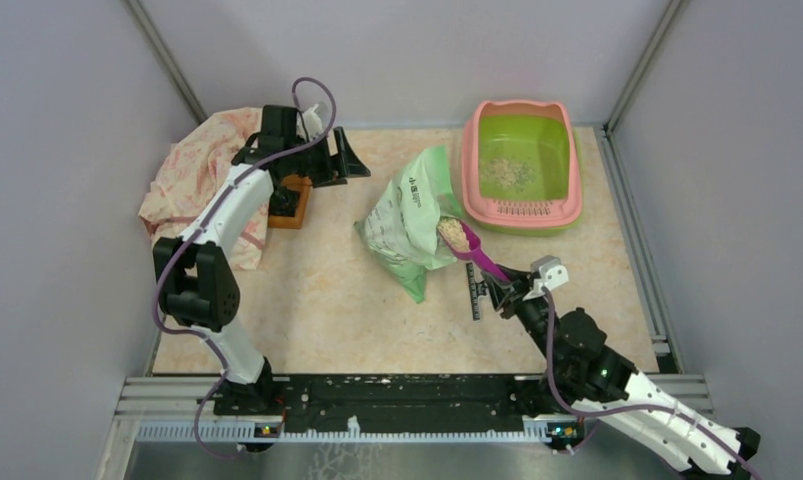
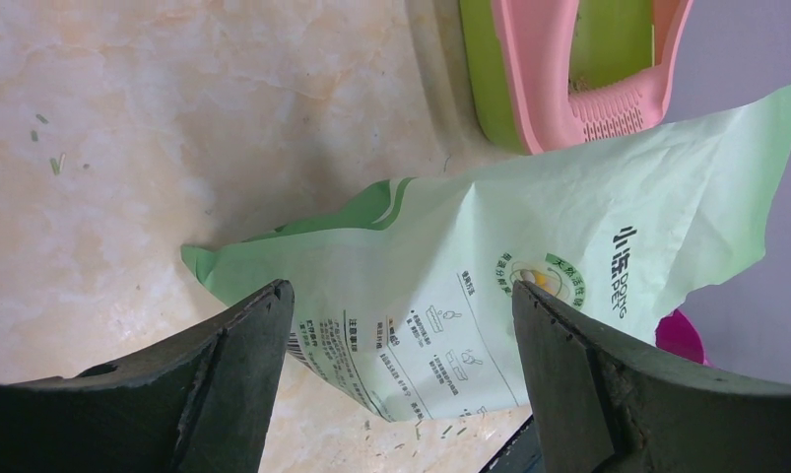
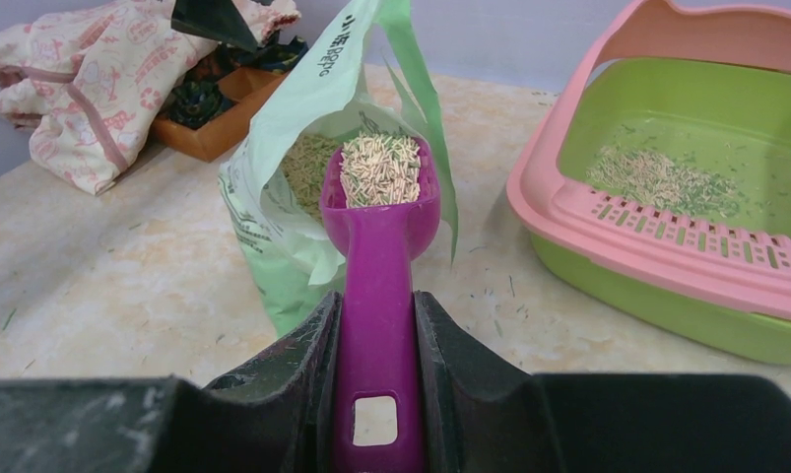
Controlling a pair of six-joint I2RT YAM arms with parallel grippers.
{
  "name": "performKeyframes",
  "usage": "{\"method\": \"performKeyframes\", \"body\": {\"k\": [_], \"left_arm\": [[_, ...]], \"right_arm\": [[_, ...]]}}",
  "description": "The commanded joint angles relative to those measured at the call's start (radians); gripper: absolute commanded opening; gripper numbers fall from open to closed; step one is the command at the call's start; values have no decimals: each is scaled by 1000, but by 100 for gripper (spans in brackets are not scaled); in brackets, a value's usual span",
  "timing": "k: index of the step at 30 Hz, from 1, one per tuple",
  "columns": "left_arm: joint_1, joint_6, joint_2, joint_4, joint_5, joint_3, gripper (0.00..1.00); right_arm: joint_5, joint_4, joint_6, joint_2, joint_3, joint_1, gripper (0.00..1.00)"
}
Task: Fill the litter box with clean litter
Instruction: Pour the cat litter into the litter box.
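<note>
The litter box (image 1: 522, 212), pink-rimmed with a green basin, stands at the back right with a thin patch of clean litter (image 1: 507, 172) in it; it also shows in the right wrist view (image 3: 667, 251) and the left wrist view (image 2: 539, 69). My right gripper (image 3: 376, 301) is shut on the handle of a purple scoop (image 3: 376, 246). The scoop's bowl is heaped with litter (image 3: 381, 169) and sits at the open mouth of the light green bag (image 1: 412, 215), left of the box. My left gripper (image 2: 401, 291) is open and empty, held above the table left of the bag (image 2: 529, 246).
A floral cloth (image 1: 192, 180) and a small brown wooden tray (image 1: 292, 200) lie at the back left under the left arm. Grey walls close in the table on three sides. Stray litter bits dot the tabletop between bag and box.
</note>
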Motion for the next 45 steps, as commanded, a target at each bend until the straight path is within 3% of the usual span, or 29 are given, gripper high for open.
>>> {"method": "performKeyframes", "body": {"k": [1, 14, 45], "left_arm": [[-2, 18, 19, 1, 22, 36, 87], [6, 26, 40, -15, 28, 74, 87], [8, 34, 58, -37, 25, 114, 87]], "right_arm": [[-6, 13, 14, -39, 61, 7, 0], [-80, -23, 37, -40, 115, 7, 0], [-26, -189, 63, -75, 278, 7, 0]]}}
